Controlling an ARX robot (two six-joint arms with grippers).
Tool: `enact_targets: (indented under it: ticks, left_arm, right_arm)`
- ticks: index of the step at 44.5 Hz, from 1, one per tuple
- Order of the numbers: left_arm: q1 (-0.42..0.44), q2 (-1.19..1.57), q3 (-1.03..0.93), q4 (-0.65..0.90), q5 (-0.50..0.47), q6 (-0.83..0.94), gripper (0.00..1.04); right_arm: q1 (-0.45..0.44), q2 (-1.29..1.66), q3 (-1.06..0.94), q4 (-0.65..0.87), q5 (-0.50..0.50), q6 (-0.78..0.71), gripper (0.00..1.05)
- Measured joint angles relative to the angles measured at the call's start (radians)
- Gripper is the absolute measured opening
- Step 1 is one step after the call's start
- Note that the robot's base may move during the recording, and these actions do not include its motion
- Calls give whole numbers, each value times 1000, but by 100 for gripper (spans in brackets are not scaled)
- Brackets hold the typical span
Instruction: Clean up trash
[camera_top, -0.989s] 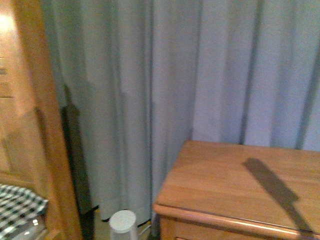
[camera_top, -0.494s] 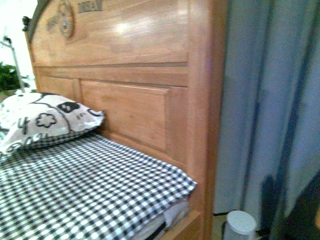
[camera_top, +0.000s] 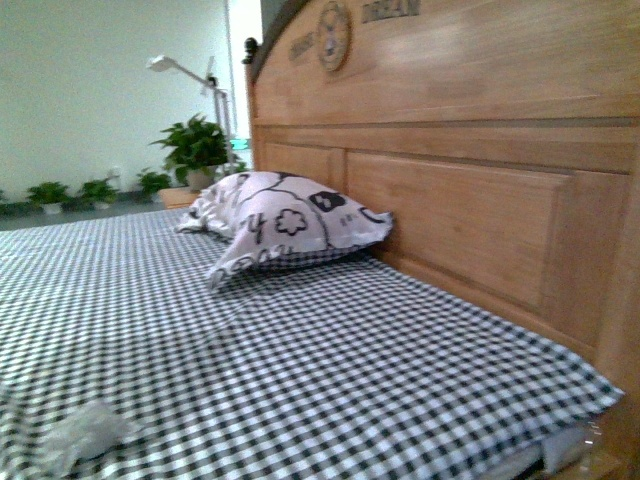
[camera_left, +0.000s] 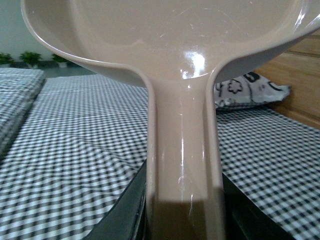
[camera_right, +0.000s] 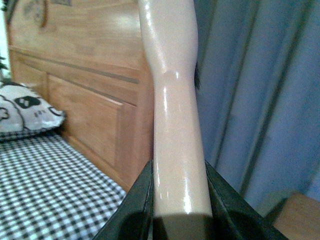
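**A:** How do the arms sit?

**B:** Neither shows in the front view. In the left wrist view the left gripper (camera_left: 183, 216) has its black jaws closed narrowly on the stem of the pale pink dustpan (camera_left: 170, 45). One jaw presses each side of the stem. The stem runs straight away from the camera and the broad pan spreads out at its far end, held up over the checked bed sheet (camera_left: 75, 150).

**A:** And the right one?

**B:** The right gripper (camera_right: 180, 212) is clamped the same way on a pale handle (camera_right: 175, 125). That handle rises away from the camera in front of the wooden headboard (camera_right: 95, 65) and the blue curtain (camera_right: 250, 90). The pictures show only its shaft, so I cannot tell what tool it belongs to.

**A:** Where is the trash?

**B:** The trash (camera_top: 85, 432) is a small crumpled white wad in the lower left of the front frame. It lies on the black-and-white sheet, well apart from the patterned pillow (camera_top: 290, 225), which leans by the headboard at centre frame.

**A:** How does it lie relative to the dustpan?

**B:** I cannot tell. The wad shows only in the front view and the pan only in the left wrist view. No single picture holds both.
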Motion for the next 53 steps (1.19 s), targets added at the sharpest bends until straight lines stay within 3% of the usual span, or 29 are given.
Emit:
enact_targets:
  ticks: [18,22,30,35,46,53]
  left_arm:
    - [4,-1,0,-2,-12,-5,26]
    - [38,85,93,-224,83,57,26]
    - [92,515,277,-101,241,301,26]
    - [103,706,373,-96,286,480,26]
    - [147,988,505,-274,336,885,26]
    - [164,1066,552,-390,378,1051,26]
  right_arm:
    - [2,5,0,0,-8,0,22]
    - [0,3,0,0,2,0,22]
    - [0,0,0,0,-1,0,22]
    - [0,-1,0,0,-1,0,22]
    - [0,-1,0,0,-1,0,22]
    - [0,-1,0,0,-1,0,22]
